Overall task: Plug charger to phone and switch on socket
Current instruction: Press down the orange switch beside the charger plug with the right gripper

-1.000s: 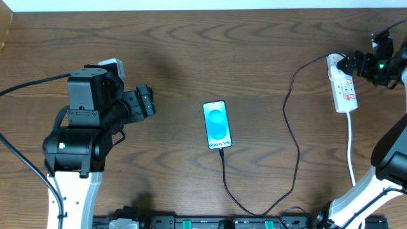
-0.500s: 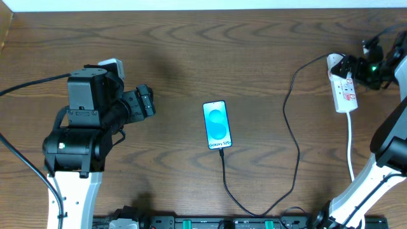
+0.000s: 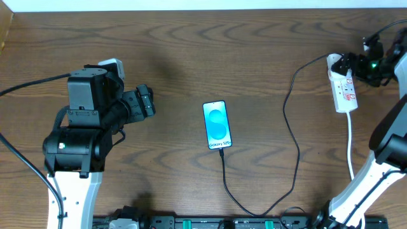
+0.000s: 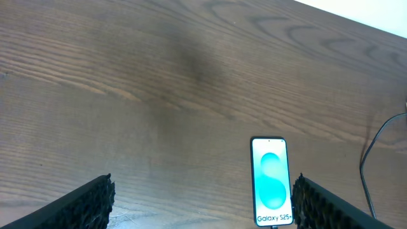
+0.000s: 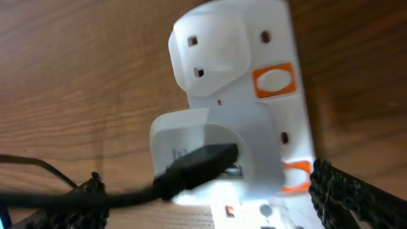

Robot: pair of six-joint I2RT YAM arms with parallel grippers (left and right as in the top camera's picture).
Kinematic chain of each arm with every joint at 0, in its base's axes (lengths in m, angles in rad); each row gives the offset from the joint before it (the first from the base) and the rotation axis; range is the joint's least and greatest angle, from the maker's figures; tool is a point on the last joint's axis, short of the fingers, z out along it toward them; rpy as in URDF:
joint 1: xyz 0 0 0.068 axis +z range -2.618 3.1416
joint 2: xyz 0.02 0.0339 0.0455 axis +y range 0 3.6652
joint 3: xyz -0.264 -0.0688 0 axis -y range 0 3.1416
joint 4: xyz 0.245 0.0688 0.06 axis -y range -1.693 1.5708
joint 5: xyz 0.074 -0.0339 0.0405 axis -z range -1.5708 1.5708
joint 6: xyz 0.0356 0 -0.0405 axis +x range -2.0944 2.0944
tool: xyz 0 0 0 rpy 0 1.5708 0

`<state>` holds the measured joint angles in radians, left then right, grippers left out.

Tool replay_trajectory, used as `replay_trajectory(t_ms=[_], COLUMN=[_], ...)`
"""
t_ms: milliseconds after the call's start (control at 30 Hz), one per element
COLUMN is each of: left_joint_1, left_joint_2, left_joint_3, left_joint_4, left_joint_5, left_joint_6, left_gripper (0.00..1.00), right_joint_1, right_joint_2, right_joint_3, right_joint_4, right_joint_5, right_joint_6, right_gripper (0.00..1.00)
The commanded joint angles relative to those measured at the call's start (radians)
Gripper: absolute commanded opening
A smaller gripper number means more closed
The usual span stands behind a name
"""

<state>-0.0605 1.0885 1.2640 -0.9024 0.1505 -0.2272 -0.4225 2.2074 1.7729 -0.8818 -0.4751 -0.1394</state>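
Observation:
The phone (image 3: 217, 124) lies flat mid-table, blue screen up; the left wrist view has it (image 4: 271, 181) just inside the right finger. The thin black charger (image 3: 293, 130) cable runs from the phone's near short edge, loops along the table front and rises to the socket (image 3: 344, 89), a white strip at the far right. My right gripper (image 3: 353, 64) hovers open over the socket's far end. Its wrist view shows the socket (image 5: 254, 57) with orange switches, and a white adapter (image 5: 184, 137) carrying the black cable plug (image 5: 198, 166) between the spread fingers. My left gripper (image 3: 147, 102) is open and holds nothing, left of the phone.
The socket's own white lead (image 3: 350, 149) runs toward the table front on the right. A black rail (image 3: 210, 223) lines the front edge. The left arm's base (image 3: 73, 149) stands at the left.
The right gripper has shifted a little left and down, further over the socket's end. The left arm, phone and cable have not moved.

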Motion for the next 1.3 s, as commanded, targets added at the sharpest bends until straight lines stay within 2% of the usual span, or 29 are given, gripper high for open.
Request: replay_trajectory(t_ms=[0,933,1267], left_joint_1=[0.005,0.005,0.005], left_joint_2=[0.002,0.002,0.002], left_joint_3=[0.01,0.01,0.01], left_joint_4=[-0.003,-0.003,-0.003], left_joint_5=[-0.013,-0.013,-0.013], left_joint_6=[0.017,0.017,0.017], left_gripper=[0.89,0.89,0.89], right_joint_1=[0.029,0.055,0.035], right_joint_2=[0.023,0.085,0.085], right_joint_3=[0.013,0.02,0.198], right_joint_4=[-0.001,-0.05,-0.182], right_joint_5=[-0.029,-0.027,0.038], right_joint_6=[-0.012,0.004,0.003], right_gripper=[0.99,0.99,0.99])
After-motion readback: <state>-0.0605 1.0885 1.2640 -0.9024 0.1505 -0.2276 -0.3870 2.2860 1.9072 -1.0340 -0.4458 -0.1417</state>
